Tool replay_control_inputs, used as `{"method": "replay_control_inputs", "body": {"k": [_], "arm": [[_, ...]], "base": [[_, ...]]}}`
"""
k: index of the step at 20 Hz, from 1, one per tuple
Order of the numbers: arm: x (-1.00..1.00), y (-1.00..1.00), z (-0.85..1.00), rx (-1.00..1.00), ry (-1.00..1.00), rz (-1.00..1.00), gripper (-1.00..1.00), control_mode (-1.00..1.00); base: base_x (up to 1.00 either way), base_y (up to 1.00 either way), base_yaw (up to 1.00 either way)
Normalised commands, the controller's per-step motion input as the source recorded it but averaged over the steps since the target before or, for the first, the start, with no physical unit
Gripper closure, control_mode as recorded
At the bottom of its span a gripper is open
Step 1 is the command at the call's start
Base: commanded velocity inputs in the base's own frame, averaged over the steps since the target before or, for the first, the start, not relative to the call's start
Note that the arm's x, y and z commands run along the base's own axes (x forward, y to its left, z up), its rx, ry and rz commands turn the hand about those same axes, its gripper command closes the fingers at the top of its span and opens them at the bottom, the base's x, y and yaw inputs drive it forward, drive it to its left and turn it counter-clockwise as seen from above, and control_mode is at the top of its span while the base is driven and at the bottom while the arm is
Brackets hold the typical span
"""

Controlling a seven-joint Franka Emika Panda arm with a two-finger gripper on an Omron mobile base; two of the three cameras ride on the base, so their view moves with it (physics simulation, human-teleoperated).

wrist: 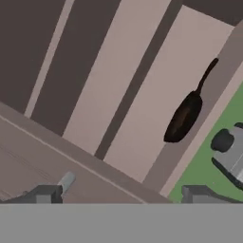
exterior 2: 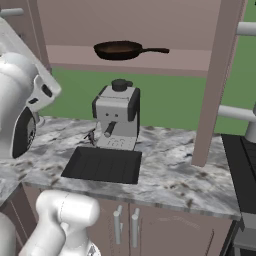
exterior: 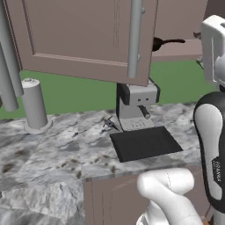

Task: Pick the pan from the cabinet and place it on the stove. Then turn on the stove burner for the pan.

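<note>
While the cabinet (exterior 2: 150, 30) stands with its doors swung wide, the pan (exterior 2: 119, 50) sits on the bottom shelf, bowl to the left and handle pointing right, directly above the coffee machine (exterior 2: 117, 117) on the counter (exterior 2: 170, 175). Nothing touches it yet. In the hand view the pan (wrist: 182, 118) lies toward the right, well apart from the gripper (wrist: 121, 194), whose two tips stand spread wide with nothing between them: released and ready rather than gripping. That wide spread makes sense for a reach toward a rim or a thin handle.

One door (exterior: 83, 35) hangs out over the counter on the left, its bar handle (exterior: 135, 35) near the front edge, and the other door (exterior 2: 220, 80) is seen edge-on at the right. Both are out of the way of the shelf opening, which leaves a straight path in from the near side.

The stove (exterior 2: 242, 165) shows as a dark edge at the far right of the counter, so the carry will likely run rightward past the right door. A black mat (exterior 2: 102, 164) lies in front of the coffee machine, and a grey canister (exterior: 34, 103) stands at the far left. My reading: the step in hand is the approach to the pan, with the lift, placing and burner knob all still to come.
</note>
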Motion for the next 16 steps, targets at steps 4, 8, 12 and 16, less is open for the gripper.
{"method": "replay_control_inputs", "body": {"k": [4,8,12,16], "arm": [[0.24,-0.42,-0.42,0.06,0.14,0.12,-1.00,-1.00],[0.28,0.00,-0.38,0.00,0.00,0.03,-1.00,-1.00],[0.68,0.00,-0.43,0.00,0.00,0.23,-1.00,-1.00],[0.73,0.00,-0.30,0.02,0.00,0.35,-1.00,-1.00]], "base": [[0.00,0.00,0.00],[0.00,0.00,0.00],[0.00,0.00,0.00],[0.00,0.00,0.00]]}}
